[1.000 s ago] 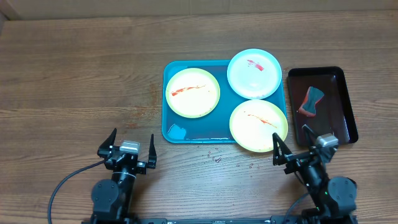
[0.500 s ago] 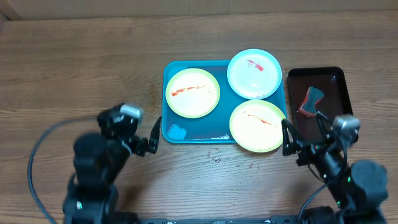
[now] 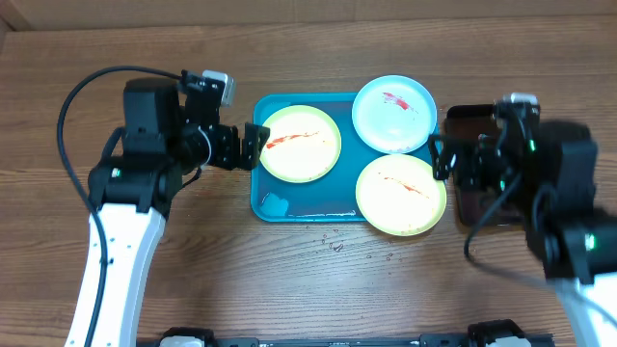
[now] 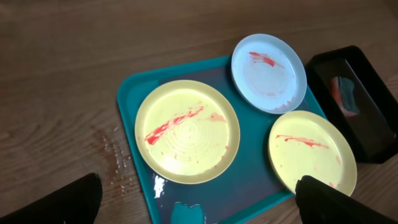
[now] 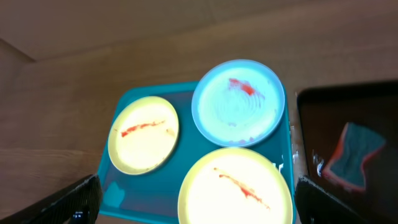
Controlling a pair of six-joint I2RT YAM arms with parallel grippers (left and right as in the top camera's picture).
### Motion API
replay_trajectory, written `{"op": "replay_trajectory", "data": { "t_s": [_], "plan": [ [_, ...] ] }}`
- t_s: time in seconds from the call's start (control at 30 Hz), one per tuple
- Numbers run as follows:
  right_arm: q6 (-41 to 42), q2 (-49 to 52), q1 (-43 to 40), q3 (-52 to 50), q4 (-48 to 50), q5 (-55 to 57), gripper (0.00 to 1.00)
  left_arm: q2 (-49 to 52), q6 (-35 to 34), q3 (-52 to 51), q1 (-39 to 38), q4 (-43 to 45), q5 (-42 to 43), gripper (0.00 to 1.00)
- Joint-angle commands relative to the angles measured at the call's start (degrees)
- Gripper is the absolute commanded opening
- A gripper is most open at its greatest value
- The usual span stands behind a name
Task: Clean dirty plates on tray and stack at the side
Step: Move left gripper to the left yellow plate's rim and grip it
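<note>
Both jaws hang wide apart, empty; you look to be at the approach, nothing cleaned yet. Three streaked plates (image 3: pixel 299 143) lie on the tray (image 3: pixel 323 204), yellow ones nearer, blue farthest. Next, fetch the sponge (image 5: pixel 354 155) from the black tray (image 5: pixel 317 124); overhead your right arm (image 3: pixel 545 169) hides it.

A brown wood-grain bench (image 3: pixel 386 289) fills the view under even, soft light. A plain tan band (image 3: pixel 289 10) borders its far edge. A few water droplets (image 3: pixel 335 246) speckle the wood.

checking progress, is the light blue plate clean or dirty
Dirty: the light blue plate carries a red sauce streak near its far rim, lying unstacked on the tray.
</note>
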Motion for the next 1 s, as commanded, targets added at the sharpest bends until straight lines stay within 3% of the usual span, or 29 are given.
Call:
{"op": "replay_trajectory", "data": {
  "t_s": [0.0, 0.13, 0.43, 0.53, 0.63, 0.77, 0.97],
  "plan": [
    [0.04, 8.20, -1.66, 9.75, -5.84, -0.46, 1.00, 3.21, -6.38, 1.81, -0.04, -0.85, 1.70, 1.00],
    [0.07, 14.38, -2.05, 15.23, -10.12, -0.46, 1.00, 5.77, -7.06, 1.79, -0.04, -1.03, 1.68, 1.00],
    [1.31, 18.36, -2.32, 15.32, -6.23, -0.42, 1.00, 9.05, -10.71, 1.68, -0.37, -0.26, 3.30, 1.00],
    [5.40, 18.38, -4.20, 15.32, -6.08, 1.33, 1.00, 10.88, -12.50, 1.68, -2.75, -0.50, 2.67, 0.79],
    [8.87, 18.40, -7.61, 15.32, -6.19, 1.25, 1.00, 14.01, -23.98, 1.68, -7.37, -3.43, -6.86, 0.65],
    [12.72, 18.40, -11.67, 15.28, -7.54, 1.05, 1.00, 18.86, -42.12, 1.68, -13.40, -9.84, -21.68, 0.64],
    [13.40, 18.40, -13.16, 15.26, -9.29, 1.29, 1.00, 25.51, -51.30, 1.68, -18.38, -10.99, -25.11, 0.57]
  ]
}}
